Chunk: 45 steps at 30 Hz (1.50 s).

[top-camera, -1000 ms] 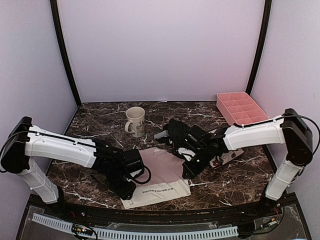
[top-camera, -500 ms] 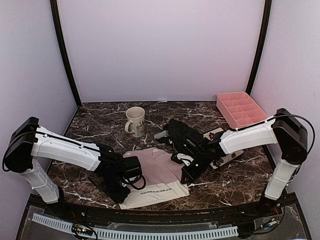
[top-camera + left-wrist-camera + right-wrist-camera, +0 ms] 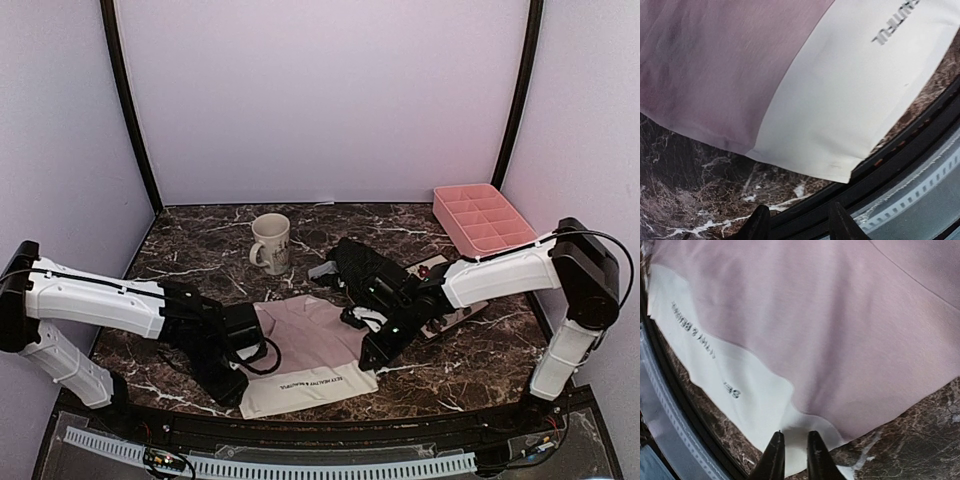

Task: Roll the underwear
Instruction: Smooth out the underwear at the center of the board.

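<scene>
Left fingers (image 3: 759, 223) leftward, parted, off underwear (image 3: 790, 90)

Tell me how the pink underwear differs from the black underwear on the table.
The pink underwear lies spread flat in front; the black underwear sits bunched in a heap farther back. The pink one is pale with a white lettered waistband; the black one is dark with a grey part showing at its left end. Both are soft cloth, not yet rolled.
</scene>
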Each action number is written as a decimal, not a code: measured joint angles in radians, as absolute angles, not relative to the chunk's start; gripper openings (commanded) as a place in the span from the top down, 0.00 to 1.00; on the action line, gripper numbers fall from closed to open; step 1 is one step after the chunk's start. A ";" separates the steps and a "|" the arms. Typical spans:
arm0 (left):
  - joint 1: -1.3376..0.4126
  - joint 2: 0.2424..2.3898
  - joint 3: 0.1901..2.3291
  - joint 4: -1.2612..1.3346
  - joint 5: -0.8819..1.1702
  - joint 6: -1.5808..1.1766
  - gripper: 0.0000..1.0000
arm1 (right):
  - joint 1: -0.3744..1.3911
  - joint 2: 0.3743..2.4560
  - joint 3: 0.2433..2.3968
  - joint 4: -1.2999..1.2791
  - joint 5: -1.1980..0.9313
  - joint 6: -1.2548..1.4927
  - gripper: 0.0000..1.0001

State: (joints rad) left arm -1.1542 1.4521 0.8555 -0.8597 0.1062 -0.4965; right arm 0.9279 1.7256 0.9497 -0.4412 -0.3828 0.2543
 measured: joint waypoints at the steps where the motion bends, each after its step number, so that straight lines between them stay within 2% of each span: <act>1: -1.154 1.436 0.865 -0.857 0.114 -0.492 0.54 | 0.929 1.713 0.950 -0.445 -0.402 0.248 0.77; 8: -1.154 1.467 0.933 -0.776 0.120 -0.464 0.55 | 0.929 1.609 0.960 -0.466 -0.449 0.242 0.82; 13: -1.154 1.555 0.936 -0.746 0.121 -0.451 0.61 | 0.929 1.613 0.963 -0.495 -0.432 0.237 0.89; 19: -1.154 1.565 0.915 -0.751 0.118 -0.441 0.68 | 0.929 1.680 0.966 -0.493 -0.386 0.241 0.99; 22: -1.154 1.565 0.889 -0.773 0.113 -0.443 0.73 | 0.929 1.715 0.966 -0.492 -0.360 0.246 1.00; 31: -1.154 1.523 0.825 -0.855 0.084 -0.503 0.77 | 0.929 1.750 0.962 -0.447 -0.336 0.249 1.00; 36: -1.156 1.438 0.818 -0.888 0.074 -0.532 0.70 | 0.930 1.739 0.953 -0.441 -0.335 0.257 1.00; 40: -1.178 1.342 0.849 -0.850 0.099 -0.522 0.68 | 0.932 1.718 0.949 -0.453 -0.329 0.267 1.00; 45: -1.205 1.435 0.931 -0.770 0.120 -0.484 0.69 | 0.939 1.715 0.952 -0.469 -0.324 0.267 1.00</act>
